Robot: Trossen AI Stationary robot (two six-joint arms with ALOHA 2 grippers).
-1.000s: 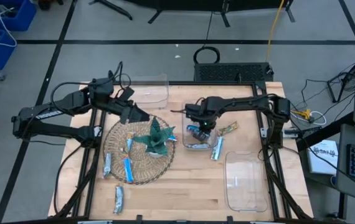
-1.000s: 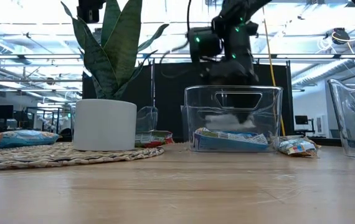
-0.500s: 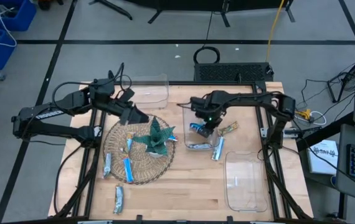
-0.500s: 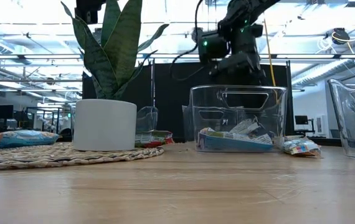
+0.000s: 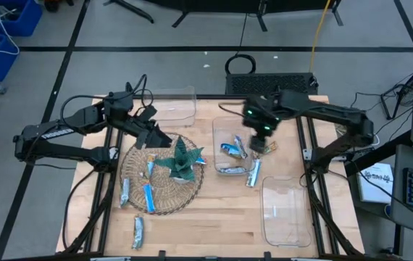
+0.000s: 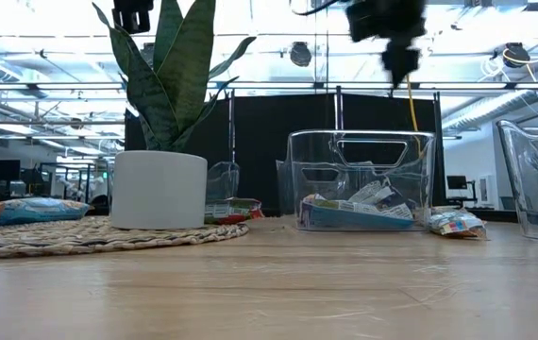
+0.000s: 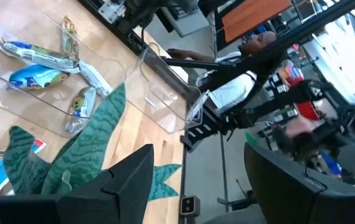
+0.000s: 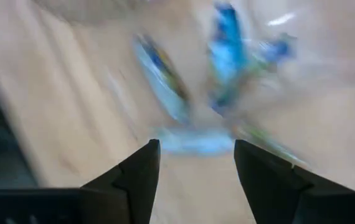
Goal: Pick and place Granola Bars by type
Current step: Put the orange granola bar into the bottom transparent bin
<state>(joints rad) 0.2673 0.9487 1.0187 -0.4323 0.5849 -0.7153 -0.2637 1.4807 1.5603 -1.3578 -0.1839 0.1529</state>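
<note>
Our right gripper [image 5: 259,145], fingers spread and empty, hangs right of centre over the clear bin [image 5: 219,125] holding granola bars [image 5: 233,149]; our left gripper [image 5: 156,135] waits spread left of centre

The right end effector [image 5: 262,139] has lifted out of the clear bin [image 5: 222,125] and swung toward the bin's right edge, now well above the worktop with its fingers apart and empty. A blue bar [image 5: 230,150] it carried now lies inside the bin with the others.
</note>
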